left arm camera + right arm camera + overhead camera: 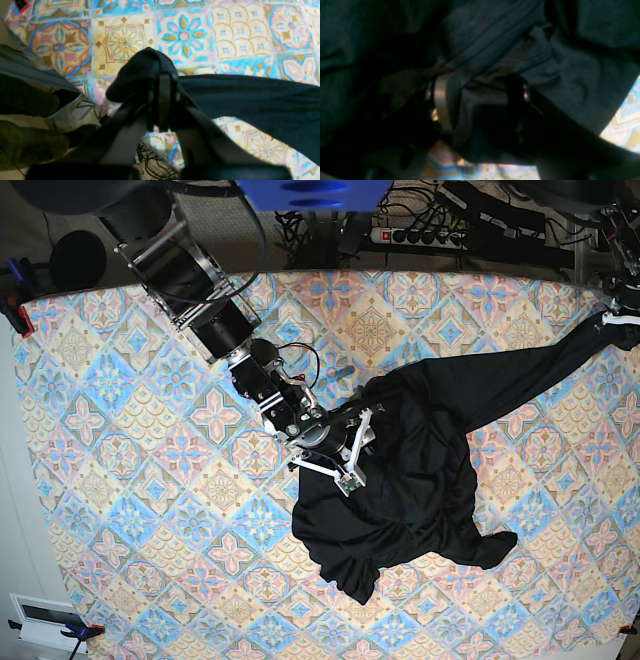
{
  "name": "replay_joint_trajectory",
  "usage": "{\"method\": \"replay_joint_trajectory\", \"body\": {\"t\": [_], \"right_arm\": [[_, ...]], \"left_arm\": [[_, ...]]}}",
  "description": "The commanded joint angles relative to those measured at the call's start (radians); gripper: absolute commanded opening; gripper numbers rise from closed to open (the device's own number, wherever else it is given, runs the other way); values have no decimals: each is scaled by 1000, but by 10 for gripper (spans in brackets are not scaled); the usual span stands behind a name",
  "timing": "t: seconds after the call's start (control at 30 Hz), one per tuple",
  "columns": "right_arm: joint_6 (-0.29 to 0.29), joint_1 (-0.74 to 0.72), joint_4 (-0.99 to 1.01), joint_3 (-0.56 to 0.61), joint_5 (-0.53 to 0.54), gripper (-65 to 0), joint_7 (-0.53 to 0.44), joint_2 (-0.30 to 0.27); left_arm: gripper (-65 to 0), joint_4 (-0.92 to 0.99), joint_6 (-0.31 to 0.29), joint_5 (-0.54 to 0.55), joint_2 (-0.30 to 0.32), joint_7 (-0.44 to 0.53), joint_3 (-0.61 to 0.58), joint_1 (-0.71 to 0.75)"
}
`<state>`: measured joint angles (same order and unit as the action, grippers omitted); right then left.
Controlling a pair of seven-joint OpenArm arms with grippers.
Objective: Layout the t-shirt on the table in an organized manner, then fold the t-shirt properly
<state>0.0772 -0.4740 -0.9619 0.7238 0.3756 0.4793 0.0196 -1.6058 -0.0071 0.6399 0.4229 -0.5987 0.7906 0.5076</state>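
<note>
Two arms, left fingers [162, 100] clamped on t-shirt [420, 470] sleeve, right fingers [480, 100] apart around bunched fabric, table [130, 480].

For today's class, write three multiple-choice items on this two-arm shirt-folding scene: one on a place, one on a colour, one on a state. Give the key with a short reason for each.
1. Where does the left gripper hold the t-shirt?
A. near the table's far edge
B. at the table's centre
C. off the cloth, on the floor

2. What colour is the t-shirt?
A. white
B. black
C. red

3. How does the t-shirt lie on the table?
A. folded into a neat rectangle
B. spread flat, sleeves out
C. crumpled, with one part pulled out taut

Key: 1 A, the base view shows the stretched fabric ending at the far corner. 2 B, plain black in every view. 3 C, a bunched heap lies beside the right gripper, with a strip drawn towards the left gripper.
</note>
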Motion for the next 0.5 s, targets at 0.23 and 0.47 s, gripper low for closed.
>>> {"method": "replay_joint_trajectory", "body": {"t": [0.23,0.47], "right_arm": [[28,-22,-19,-7,7,-600,-18,10],[28,2,-203,-16,13,-650,-14,7]], "left_arm": [[-650,-14,0,1,23,23,8,-2],[-650,-11,0,-1,23,21,6,-30]]}}
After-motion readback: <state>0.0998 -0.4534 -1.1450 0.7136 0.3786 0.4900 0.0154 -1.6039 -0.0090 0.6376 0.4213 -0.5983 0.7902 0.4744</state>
